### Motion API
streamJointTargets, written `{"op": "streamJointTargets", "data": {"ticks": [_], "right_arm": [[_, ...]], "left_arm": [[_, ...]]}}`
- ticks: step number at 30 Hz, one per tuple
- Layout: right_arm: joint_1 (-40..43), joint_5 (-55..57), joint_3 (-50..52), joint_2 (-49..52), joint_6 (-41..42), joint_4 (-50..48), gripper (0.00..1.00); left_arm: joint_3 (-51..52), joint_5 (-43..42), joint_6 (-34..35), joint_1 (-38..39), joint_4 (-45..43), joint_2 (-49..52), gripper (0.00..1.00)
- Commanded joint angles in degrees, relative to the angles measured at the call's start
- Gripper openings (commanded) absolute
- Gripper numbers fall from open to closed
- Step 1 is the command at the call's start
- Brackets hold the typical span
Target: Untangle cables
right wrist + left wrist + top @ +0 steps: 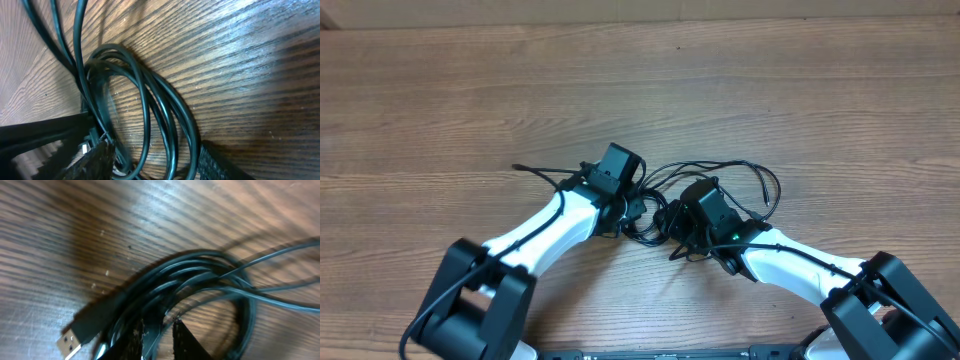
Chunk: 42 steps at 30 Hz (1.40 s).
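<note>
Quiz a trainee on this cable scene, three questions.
1. True or false: the cables lie in three separate straight lines.
2. Which plug shows in the left wrist view? A round jack; B flat USB plug; C wall plug.
3. Fill in: the right gripper straddles the cables, jaws ___.
Key: 1 false; 2 B; 3 open.
</note>
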State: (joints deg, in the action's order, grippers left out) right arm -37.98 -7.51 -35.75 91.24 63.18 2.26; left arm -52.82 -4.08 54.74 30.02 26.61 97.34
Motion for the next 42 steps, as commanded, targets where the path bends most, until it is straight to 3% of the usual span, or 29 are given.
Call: {"op": "streamJointTargets", "data": {"ticks": [1,4,6,8,10,11,15,22,29,37,42], "right_arm": [[-0.37,0.13,-0.22,0.85,0.26,0.83,0.52],[-0.37,0.13,-0.22,0.85,0.24,0.83,0.52],[-0.37,0.13,-0.22,0.85,0.26,0.81,0.52],[-0.37,0.13,-0.22,0.85,0.26,0.83,0.53],[-0.37,0.13,-0.22,0.85,0.26,0.9,0.53],[-0.37,0.13,-0.22,0.85,0.26,1.01,0.53],[-0.37,0.13,-0.22,0.85,0.24,1.03,0.53],[-0.37,0.15,-0.22,0.85,0.24,1.01,0.53],[-0.37,0.17,-0.22,0.85,0.24,0.98,0.53],[-0.37,0.17,-0.22,0.85,0.24,0.98,0.57],[-0.37,0.17,-0.22,0.85,0.26,0.94,0.58]], "left_arm": [[0.28,-2.58,0.83,0.11,-0.13,1.95,0.19],[0.28,-2.54,0.79,0.2,-0.28,1.95,0.21],[0.28,-2.47,0.79,0.9,-0.31,2.27,0.3],[0.28,-1.81,0.85,1.51,-0.28,2.8,0.31],[0.28,-1.79,1.33,2.05,-0.79,3.8,0.23],[0.28,-2.23,2.23,2.23,-1.11,4.52,0.06],[-0.11,-3.06,2.45,1.86,-1.14,4.11,0.04],[-10.84,-3.04,-13.49,-5.07,9.86,-2.71,0.04],[-13.6,-2.78,-17.97,-8.26,14.03,-4.39,0.1],[-11.08,-5.4,-15.82,-8.26,14.08,-0.15,0.04],[-11.08,-18.93,-4.61,-8.31,14.19,0.09,0.04]]}}
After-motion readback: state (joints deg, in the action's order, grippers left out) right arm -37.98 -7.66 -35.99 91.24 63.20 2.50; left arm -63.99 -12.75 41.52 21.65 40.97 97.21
